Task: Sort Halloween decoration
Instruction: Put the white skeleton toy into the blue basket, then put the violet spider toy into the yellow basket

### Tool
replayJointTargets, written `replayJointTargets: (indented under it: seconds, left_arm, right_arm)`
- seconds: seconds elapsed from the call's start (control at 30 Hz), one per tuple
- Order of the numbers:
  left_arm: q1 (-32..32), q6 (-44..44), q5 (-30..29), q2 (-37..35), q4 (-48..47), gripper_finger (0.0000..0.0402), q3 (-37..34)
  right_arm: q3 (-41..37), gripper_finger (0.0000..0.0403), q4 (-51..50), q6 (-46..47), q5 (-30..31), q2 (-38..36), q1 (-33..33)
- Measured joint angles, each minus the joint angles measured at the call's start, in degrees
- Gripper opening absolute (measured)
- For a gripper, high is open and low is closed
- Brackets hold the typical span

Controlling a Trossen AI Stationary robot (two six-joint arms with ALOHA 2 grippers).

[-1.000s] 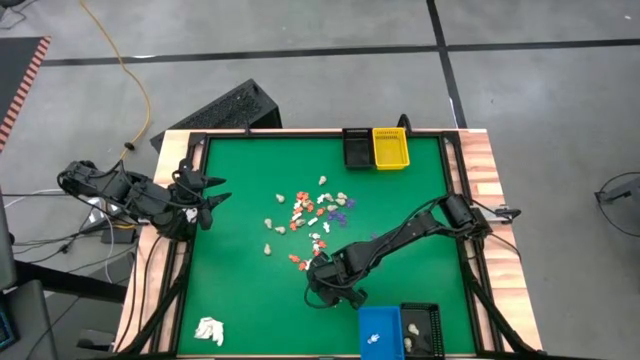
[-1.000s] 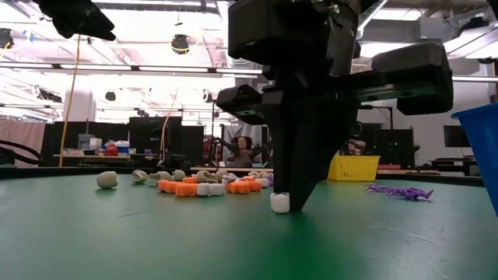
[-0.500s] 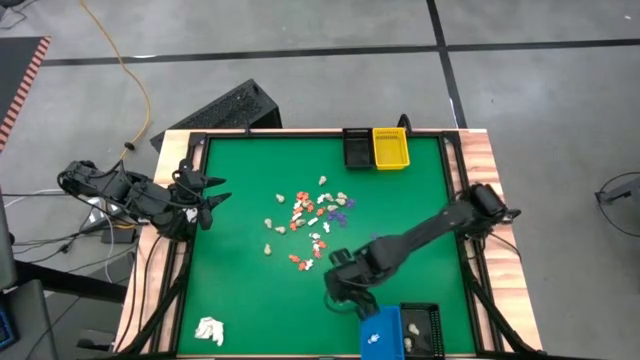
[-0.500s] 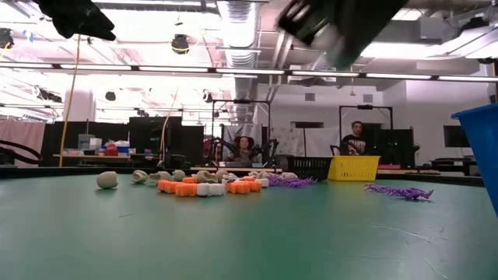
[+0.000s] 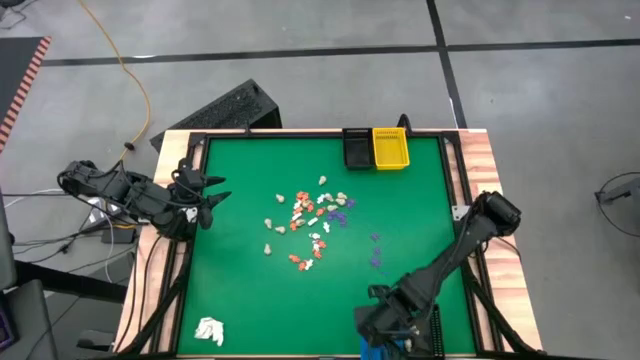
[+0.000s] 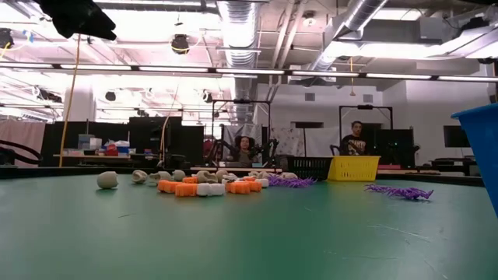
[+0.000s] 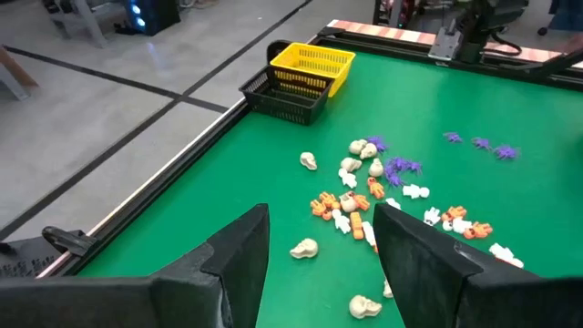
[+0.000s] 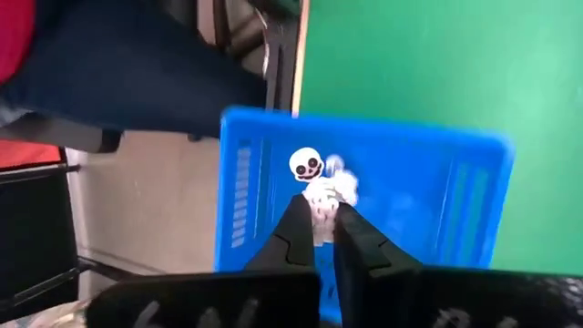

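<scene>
White skeleton figure [image 8: 315,187] is pinched in the right gripper [image 8: 315,228] directly over the blue bin [image 8: 455,196]: drop-off step. Next, the fingers must part. Remaining Halloween decoration [image 5: 312,215] lies mid-counter [image 5: 240,270], mostly close together; left gripper [image 5: 212,196] waits open.

Grey concrete floor [image 5: 300,40] crossed by dark lines – ceiling ducts [image 6: 237,23] overhead (strip lights glowing).

Right pincer [image 8: 325,221] nipping white skeleton figure [image 8: 319,187], above blue basket [image 8: 455,196], green table [image 8: 410,64]
</scene>
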Motion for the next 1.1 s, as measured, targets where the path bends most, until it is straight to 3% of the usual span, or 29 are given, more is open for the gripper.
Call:
replayJointTargets:
  seconds: [0.17, 0.57, 0.73, 1.0, 1.1]
  left_arm:
    - [0.0, 0.0, -0.4, 0.0, 0.2, 0.0189, 0.0]
    - [0.0, -0.1, -0.4, 0.0, 0.2, 0.0189, 0.0]
    - [0.0, -1.1, -1.3, 0.0, 0.3, 0.0189, 0.0]
    - [0.0, -1.1, -1.3, 0.0, 0.3, 0.0189, 0.0]
    - [0.0, -0.5, -1.4, 0.0, 0.3, 0.0189, 0.0]
  right_arm:
    - [0.0, 0.006, -5.0, 4.2, 0.8, 0.0, 0.3]
    - [0.0, 0.0138, -5.6, 4.8, 2.5, -0.1, -1.5]
    - [0.0, 0.015, -8.5, 3.9, 16.9, -3.6, -2.3]
    - [0.0, 0.015, -22.7, 3.7, 43.5, -17.0, -2.5]
    - [0.0, 0.015, -29.2, 4.3, 49.1, -21.1, -3.1]
